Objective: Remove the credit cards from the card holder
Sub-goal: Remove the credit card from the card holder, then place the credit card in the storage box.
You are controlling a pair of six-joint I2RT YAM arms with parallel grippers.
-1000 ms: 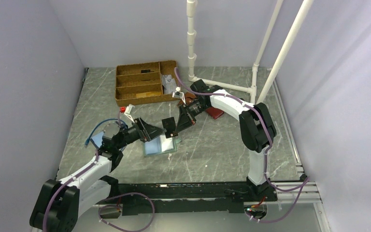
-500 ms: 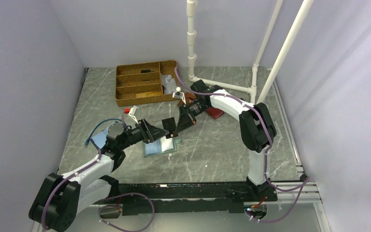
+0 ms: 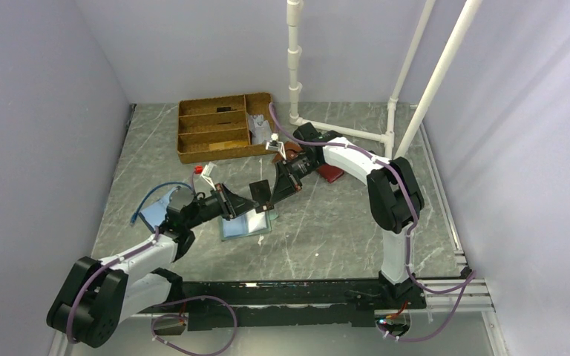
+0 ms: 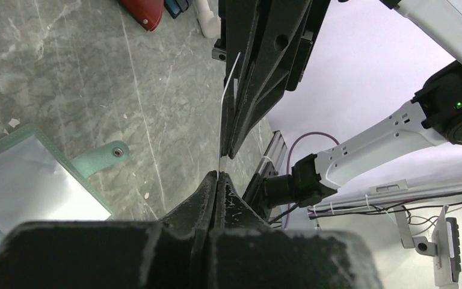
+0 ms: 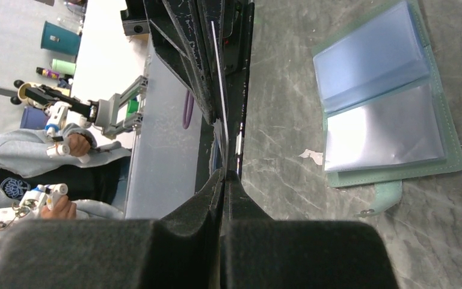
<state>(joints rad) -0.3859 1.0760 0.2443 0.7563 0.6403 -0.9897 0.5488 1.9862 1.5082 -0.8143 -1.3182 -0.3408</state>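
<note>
The card holder [image 3: 246, 224] lies open on the marble table, light blue with a greenish edge and snap tab; it also shows at the left of the left wrist view [image 4: 33, 174] and at the right of the right wrist view [image 5: 385, 114]. Just above its far edge, my two grippers meet tip to tip. A thin black credit card [image 4: 224, 114], whitish when seen edge-on, spans between them. My left gripper [image 4: 218, 174] is shut on one edge of it. My right gripper [image 5: 223, 173] is shut on the opposite edge of the credit card [image 5: 219, 78]. From above, the card shows as a dark square between the left gripper [image 3: 243, 202] and right gripper [image 3: 261, 194].
A brown wooden divided tray [image 3: 215, 130] stands at the back. A red wallet [image 3: 332, 174] and a brown wallet [image 3: 291, 152] lie by the right arm. A flat light blue piece with a blue cable [image 3: 156, 208] sits at the left. White pipes [image 3: 295, 74] rise at the back.
My left gripper has moved slightly toward the right gripper and closed from wide open onto the card's free edge. The right gripper has kept its grip and place.
</note>
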